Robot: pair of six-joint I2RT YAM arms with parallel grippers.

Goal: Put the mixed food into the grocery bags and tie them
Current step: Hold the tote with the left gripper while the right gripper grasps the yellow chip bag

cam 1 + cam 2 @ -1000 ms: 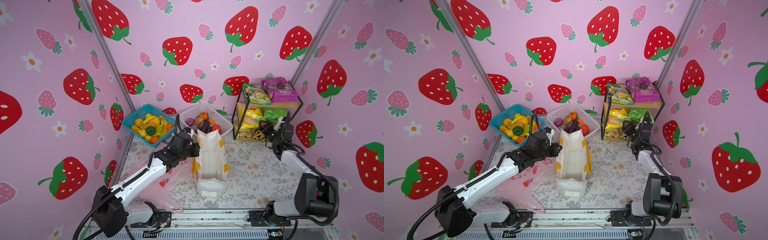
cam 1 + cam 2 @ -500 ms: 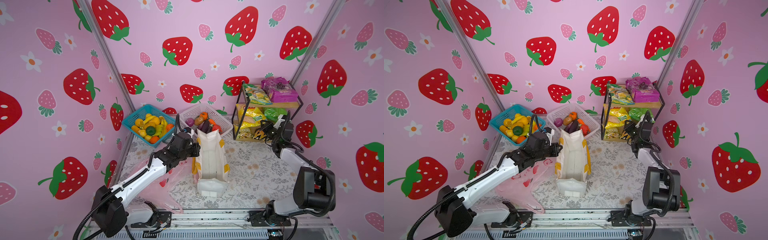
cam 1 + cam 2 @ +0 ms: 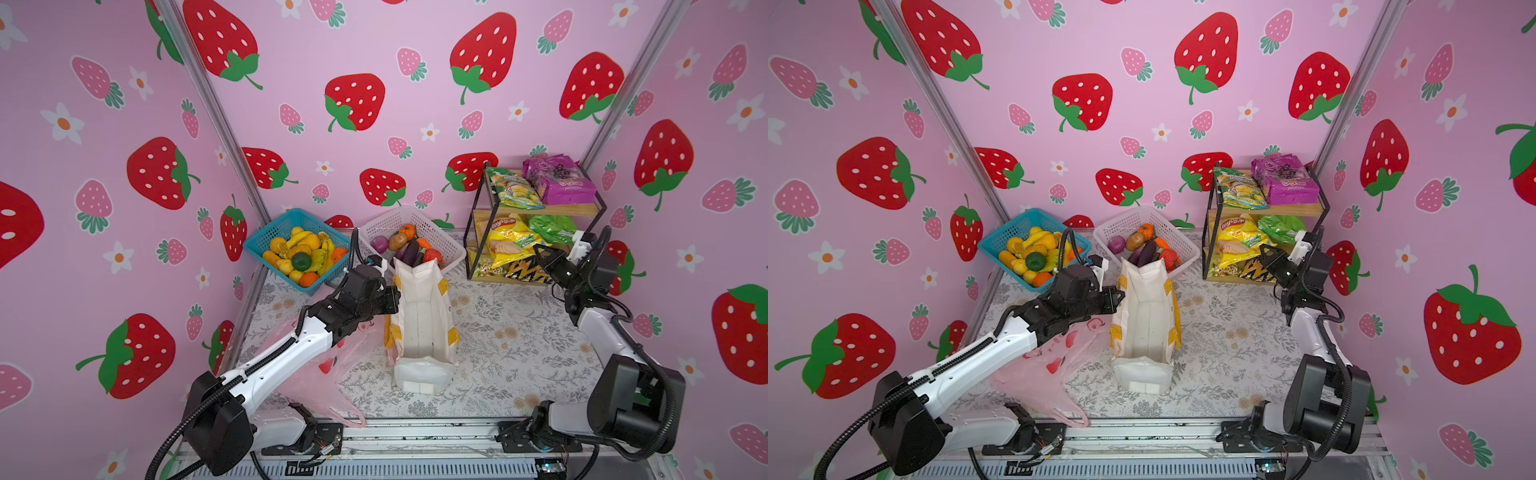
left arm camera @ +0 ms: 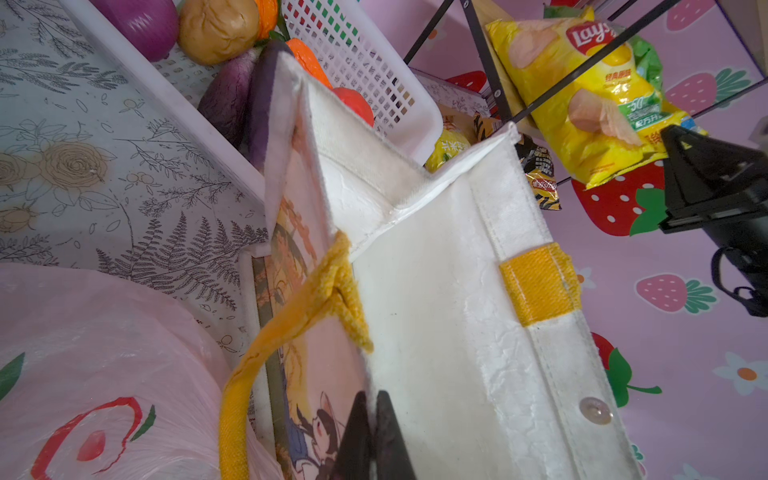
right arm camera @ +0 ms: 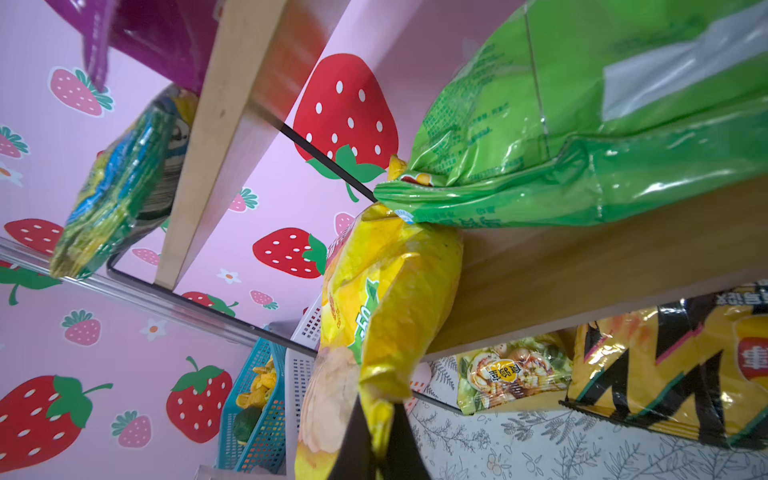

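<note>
Separately, toy fruits [image 3: 301, 254] fill blue basket [image 3: 273, 229], vegetables [image 3: 405, 247] white basket [image 3: 384, 226].

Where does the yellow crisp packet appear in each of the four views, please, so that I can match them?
In a top view: yellow crisp packet on the rack's middle shelf, right of the white basket.
In a top view: the packet on the same shelf.
Left wrist: the packet in the upper right.
Right wrist: the packet in the centre, hanging off the shelf.
Shared landmark: green snack packet right next to it.
</note>
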